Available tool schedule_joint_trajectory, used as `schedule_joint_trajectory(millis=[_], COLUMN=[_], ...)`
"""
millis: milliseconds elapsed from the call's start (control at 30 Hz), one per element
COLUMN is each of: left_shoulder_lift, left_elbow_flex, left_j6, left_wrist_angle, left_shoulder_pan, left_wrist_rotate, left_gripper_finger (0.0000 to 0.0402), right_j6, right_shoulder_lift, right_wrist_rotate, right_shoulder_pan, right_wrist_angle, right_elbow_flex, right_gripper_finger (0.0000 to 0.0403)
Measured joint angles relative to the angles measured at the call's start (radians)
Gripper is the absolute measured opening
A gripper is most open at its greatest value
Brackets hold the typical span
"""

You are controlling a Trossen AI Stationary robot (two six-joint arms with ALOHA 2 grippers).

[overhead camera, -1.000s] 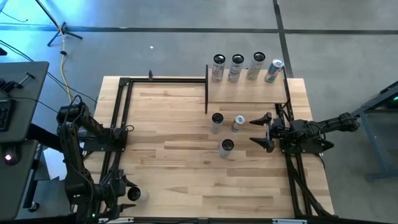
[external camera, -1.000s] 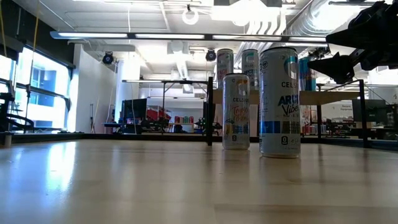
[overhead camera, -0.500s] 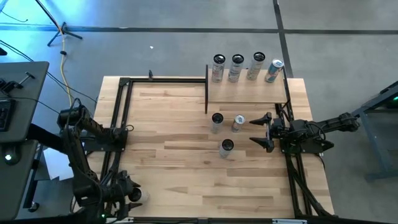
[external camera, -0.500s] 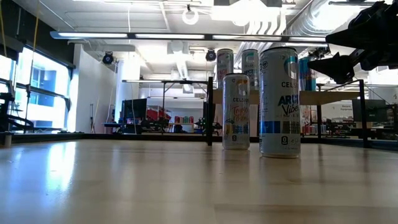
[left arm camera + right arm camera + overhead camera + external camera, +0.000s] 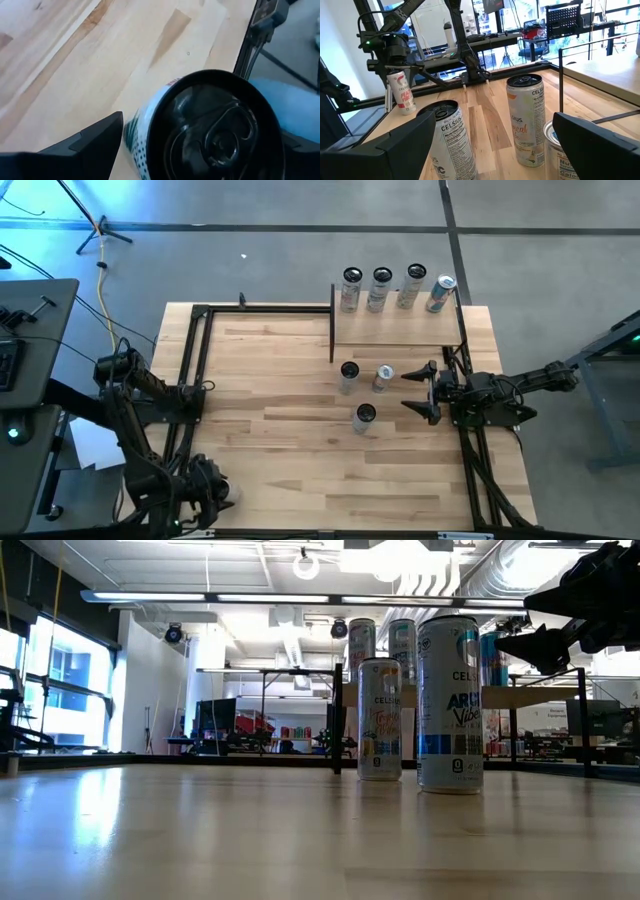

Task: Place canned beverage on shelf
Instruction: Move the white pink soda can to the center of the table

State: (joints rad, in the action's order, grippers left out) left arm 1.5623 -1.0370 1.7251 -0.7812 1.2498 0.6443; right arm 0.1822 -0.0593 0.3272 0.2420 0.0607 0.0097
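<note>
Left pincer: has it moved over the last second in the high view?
Yes. The left pincer, around a can, shifted slightly inward from the table's near-left edge.

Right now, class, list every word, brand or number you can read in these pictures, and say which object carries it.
"CELSIUS" and "ARCTIC Vibe": nearest can, low view; both partly cut off.
"CELSIUS": pale can beside it; its script flavour name is too blurred.
"CELSIUS": middle can, right wrist view.
"Nutrition Facts": black-topped can, right wrist view; finer print unreadable.
Red lettering on the far can: too blurred.
Cans on the shelf: too small.
</note>
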Motion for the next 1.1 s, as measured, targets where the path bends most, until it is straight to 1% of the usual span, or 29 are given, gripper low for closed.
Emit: schedule_joint_trajectory(millis=[133,367,500,600,667,733,933,1100], left_shoulder_lift=[0.000,-0.006,-0.023,-0.037,-0.047,-0.054,-0.059,-0.059], left_elbow_flex=[0.000,0.000,0.000,0.000,0.000,0.000,0.000,0.000], left_j6=[0.021,0.010,-0.079,-0.199,-0.310,-0.443,-0.829,-1.135], left_wrist_angle=[0.008,0.024,0.034,0.041,0.040,0.040,0.068,0.215], left_shoulder_pan=[-0.001,-0.019,-0.042,-0.067,-0.092,-0.125,-0.264,-0.407], left_wrist_rotate=[0.008,0.006,0.017,0.044,0.066,0.066,0.025,-0.050], left_gripper_finger=[0.0306,0.0222,0.0221,0.0221,0.0221,0.0222,0.0227,0.0224], right_j6=[0.000,0.000,0.000,0.000,0.000,0.000,0.000,0.000], right_shoulder_lift=[0.000,0.000,0.000,0.000,0.000,0.000,0.000,0.000], right_wrist_rotate=[-0.004,-0.003,-0.003,-0.002,-0.002,-0.002,-0.002,0.000], right_shoulder_pan=[0.000,0.000,0.000,0.000,0.000,0.000,0.000,0.000], right_wrist_angle=[0.000,0.000,0.000,0.000,0.000,0.000,0.000,0.000], right_elbow_flex=[0.000,0.000,0.000,0.000,0.000,0.000,0.000,0.000], right_gripper_finger=[0.0389,0.0389,0.0389,0.0389,0.0389,0.0389,0.0389,0.0389])
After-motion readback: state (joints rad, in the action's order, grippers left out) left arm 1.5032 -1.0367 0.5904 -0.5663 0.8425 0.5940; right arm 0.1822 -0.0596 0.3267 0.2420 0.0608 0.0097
